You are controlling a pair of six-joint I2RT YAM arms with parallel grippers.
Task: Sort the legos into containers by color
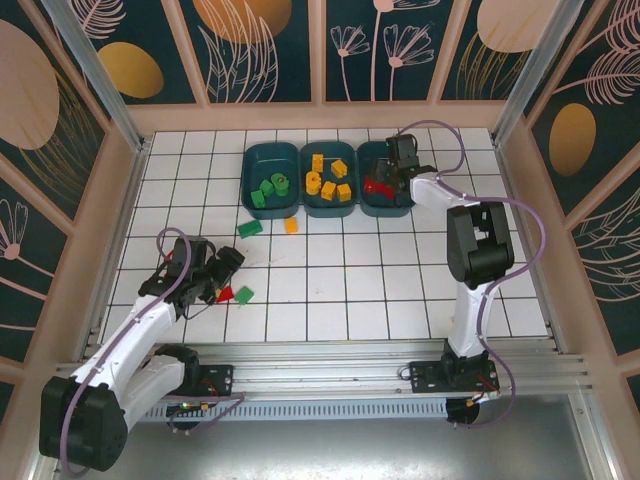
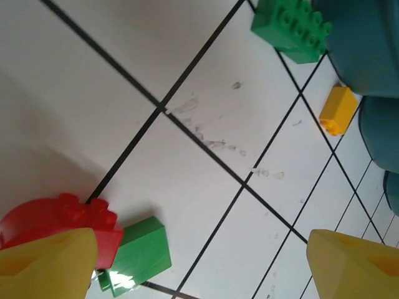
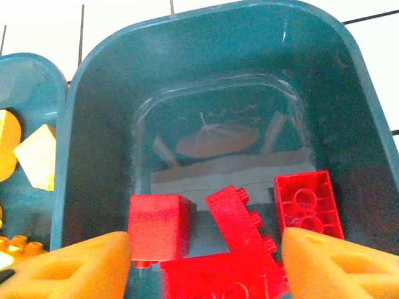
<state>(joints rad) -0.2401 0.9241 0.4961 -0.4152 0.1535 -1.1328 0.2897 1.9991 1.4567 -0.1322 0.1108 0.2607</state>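
Closest to us are the left gripper's (image 2: 199,268) yellow pads (image 2: 47,265), spread wide with nothing between them, so that hand is released. It hangs low over the white tiled table (image 1: 400,290), and the red round piece (image 2: 59,227) sits right against the left-hand pad instead of in the middle of the gap. A small green brick (image 2: 140,252) is just beside the red one, maybe touching, we can't quite tell.

Our take: the red piece is the pick here, so shift the jaws sideways until it's centred. Then close across the round body only, or the green one gets dragged along.

Further right, a bigger green brick (image 2: 292,28) and an orange brick (image 2: 338,110) lie loose on the tiles, just in front of the bins. Then the row itself: left bin (image 1: 250,160) with greens, middle bin (image 1: 305,155) with yellow-orange, right bin (image 3: 206,62) with red bricks (image 3: 159,224).

The right gripper (image 3: 202,265) hovers over that red bin, pads apart and gripping nothing. The red pick has to travel the whole way over there, so a firm, level hold matters.
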